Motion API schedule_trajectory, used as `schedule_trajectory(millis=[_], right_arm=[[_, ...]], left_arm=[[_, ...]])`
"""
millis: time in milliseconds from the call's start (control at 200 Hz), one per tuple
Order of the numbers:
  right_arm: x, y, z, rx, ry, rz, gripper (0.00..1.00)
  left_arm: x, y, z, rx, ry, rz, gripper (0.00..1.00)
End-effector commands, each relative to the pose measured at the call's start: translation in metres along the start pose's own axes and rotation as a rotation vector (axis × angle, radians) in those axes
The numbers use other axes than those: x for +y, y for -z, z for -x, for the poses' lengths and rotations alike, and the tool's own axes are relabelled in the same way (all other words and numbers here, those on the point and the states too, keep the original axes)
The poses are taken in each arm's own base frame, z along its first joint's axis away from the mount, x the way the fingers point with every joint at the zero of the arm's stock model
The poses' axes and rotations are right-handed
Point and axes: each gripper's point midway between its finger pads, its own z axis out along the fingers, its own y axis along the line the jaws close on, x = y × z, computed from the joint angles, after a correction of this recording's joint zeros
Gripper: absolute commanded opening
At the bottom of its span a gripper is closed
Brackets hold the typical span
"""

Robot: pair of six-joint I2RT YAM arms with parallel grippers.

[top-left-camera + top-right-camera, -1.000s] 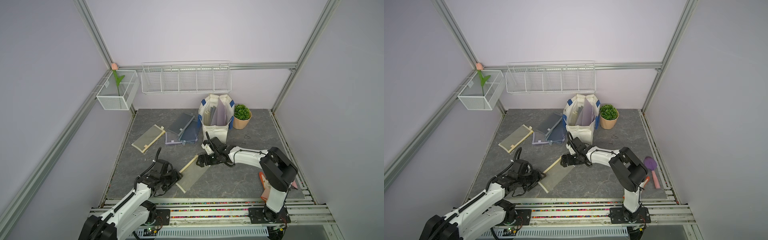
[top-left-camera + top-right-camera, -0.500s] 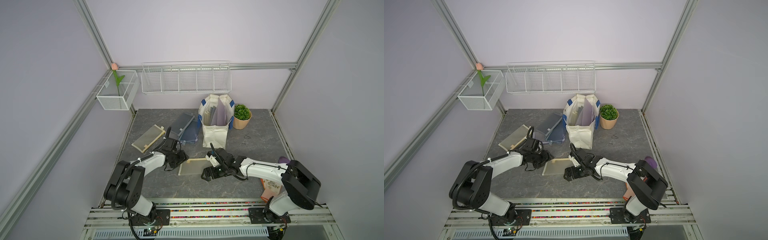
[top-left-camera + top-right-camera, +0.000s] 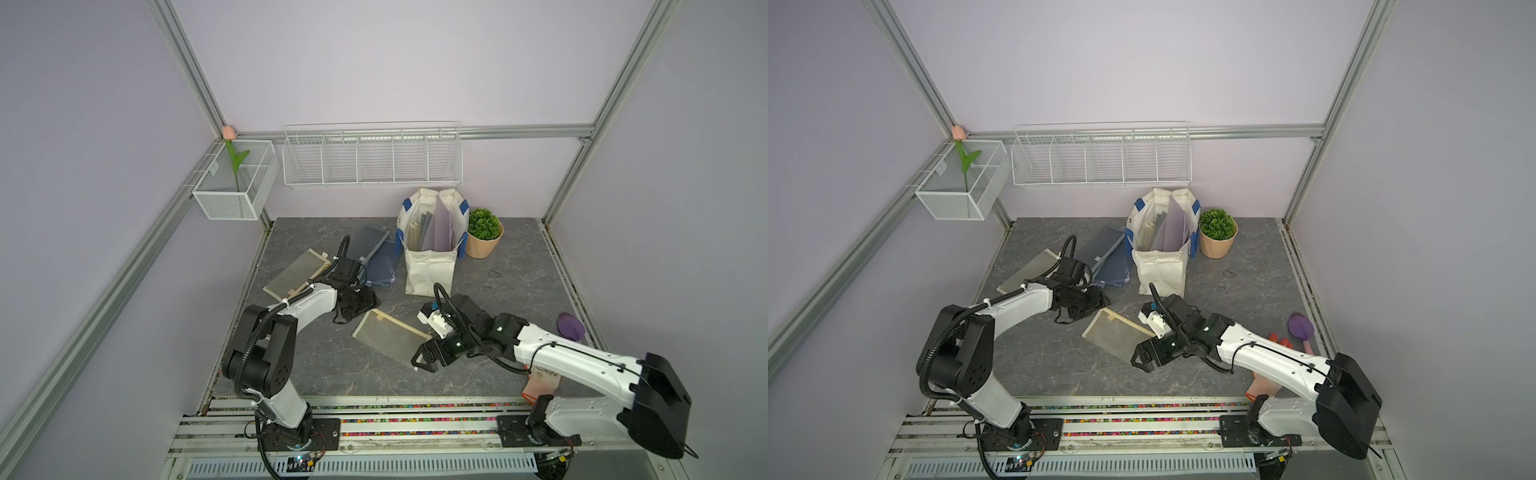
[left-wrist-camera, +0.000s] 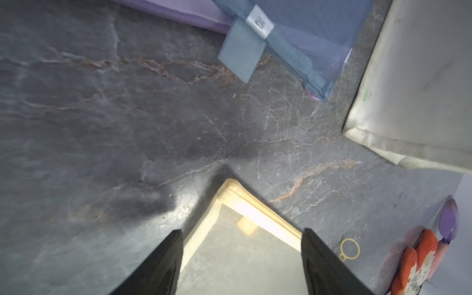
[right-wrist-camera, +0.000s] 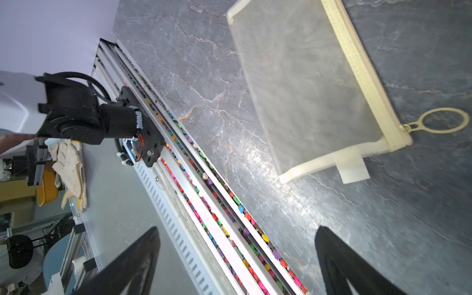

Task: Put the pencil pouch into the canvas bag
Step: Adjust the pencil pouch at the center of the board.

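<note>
The pencil pouch (image 3: 390, 336) (image 3: 1116, 334) is a flat cream mesh pouch with a ring zip pull, lying slantwise on the grey table. My left gripper (image 3: 355, 309) (image 4: 242, 232) stands open over the pouch's far left corner (image 4: 242, 255), one finger on each side of it. My right gripper (image 3: 420, 360) (image 3: 1140, 359) (image 5: 237, 229) is open and empty, just off the pouch's near right corner (image 5: 306, 89). The canvas bag (image 3: 430, 266) (image 3: 1160, 266) (image 4: 421, 76) stands upright behind, off-white with blue straps, holding several flat pouches.
A second mesh pouch (image 3: 297, 276) and blue-grey pouches (image 3: 374, 249) lie left of the bag. A potted plant (image 3: 484, 232) stands to the bag's right. A purple spade (image 3: 570, 326) and orange gloves (image 3: 1277, 343) lie at the right edge. The arms' rail (image 3: 415, 409) runs along the front.
The left arm swung from the front edge to the pouch's far corner. The right gripper moved from the pouch's far end to its near right. The pouch turned on the table.
</note>
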Motion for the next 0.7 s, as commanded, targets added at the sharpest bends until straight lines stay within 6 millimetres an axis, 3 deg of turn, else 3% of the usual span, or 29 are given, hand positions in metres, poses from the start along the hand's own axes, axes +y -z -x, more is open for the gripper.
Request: schedule_trajectory(millis=[0, 60, 80, 170, 395, 515, 695], right_arm=[[-0.018, 0.013, -0.007, 0.029, -0.004, -0.062, 0.96], [-0.032, 0.013, 0.001, 0.008, -0.049, -0.087, 0.96], [-0.032, 0.017, 0.015, -0.022, -0.054, -0.09, 0.96], [-0.048, 0.012, 0.039, -0.044, -0.095, -0.14, 0.97], [-0.066, -0.029, 0.088, -0.083, -0.164, -0.158, 0.98], [-0.072, -0.047, 0.096, -0.083, -0.163, -0.146, 0.98], [-0.086, -0.072, 0.093, -0.06, -0.158, -0.155, 0.99]], left_arm=[[0.01, 0.019, -0.005, -0.023, -0.026, 0.045, 0.77], [0.01, 0.025, -0.012, -0.014, -0.026, 0.032, 0.8], [0.009, 0.028, -0.015, -0.01, -0.026, 0.022, 0.81], [0.008, 0.036, -0.036, 0.025, -0.008, -0.032, 0.84], [0.009, 0.04, -0.099, 0.078, 0.066, -0.16, 0.84], [0.008, 0.034, -0.114, 0.066, 0.161, -0.236, 0.82], [0.007, 0.021, -0.112, 0.022, 0.248, -0.32, 0.8]])
